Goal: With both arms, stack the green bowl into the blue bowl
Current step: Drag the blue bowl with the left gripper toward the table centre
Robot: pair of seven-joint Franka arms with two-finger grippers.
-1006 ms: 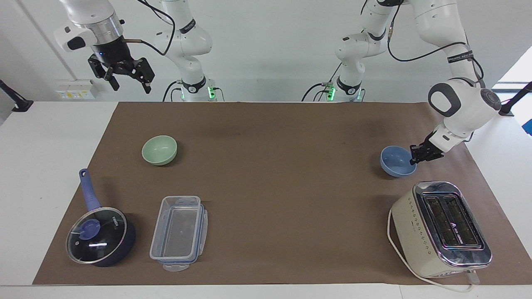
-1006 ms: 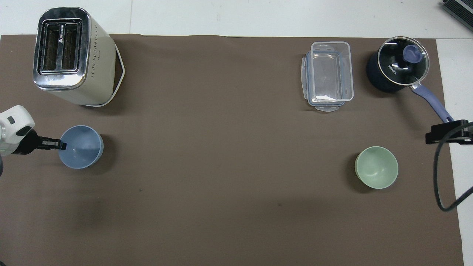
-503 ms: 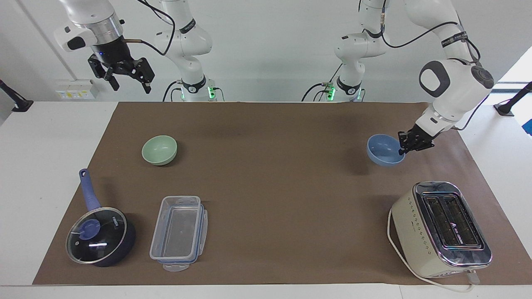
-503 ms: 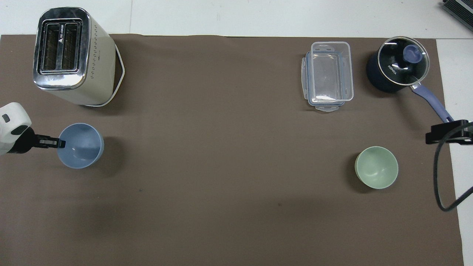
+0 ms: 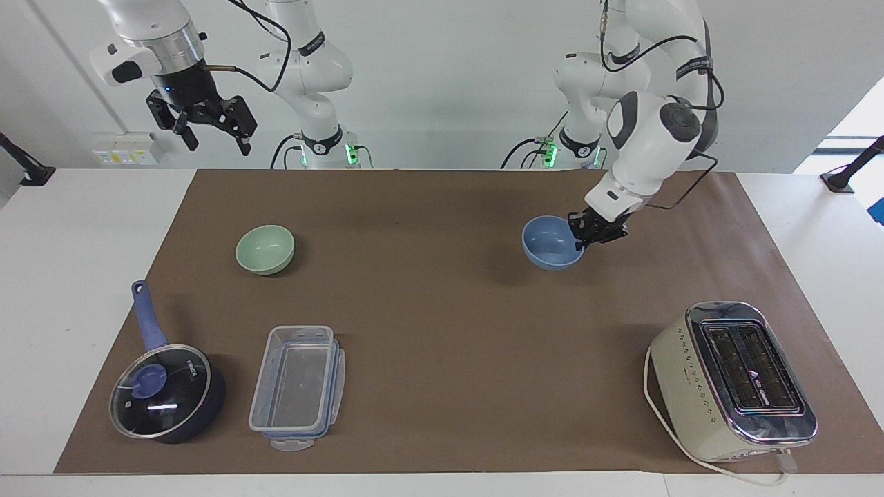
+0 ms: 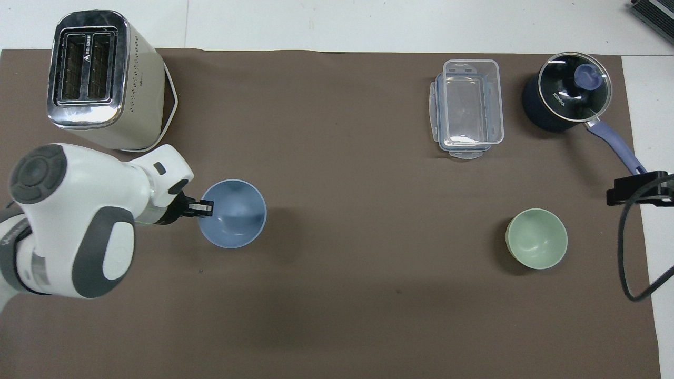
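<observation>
Left gripper [image 5: 585, 238] pinched shut on blue bowl [image 5: 550, 243] rim, carrying it clear of the surface. Right gripper [image 5: 213, 132] waits open, high above green bowl [image 5: 265, 249].

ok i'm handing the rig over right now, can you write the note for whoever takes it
Left pincer: shut on the rim of the blue bowl, carrying it just above the mat, toward the table's middle.
Right pincer: open, raised high above its end of the table, waiting.
Green bowl: on the mat at the right arm's end, untouched, nearer to the robots than the saucepan and clear container.
Done: blue bowl picked up.
Left: set the blue bowl down, have the right arm grasp the green bowl and place it inside.
</observation>
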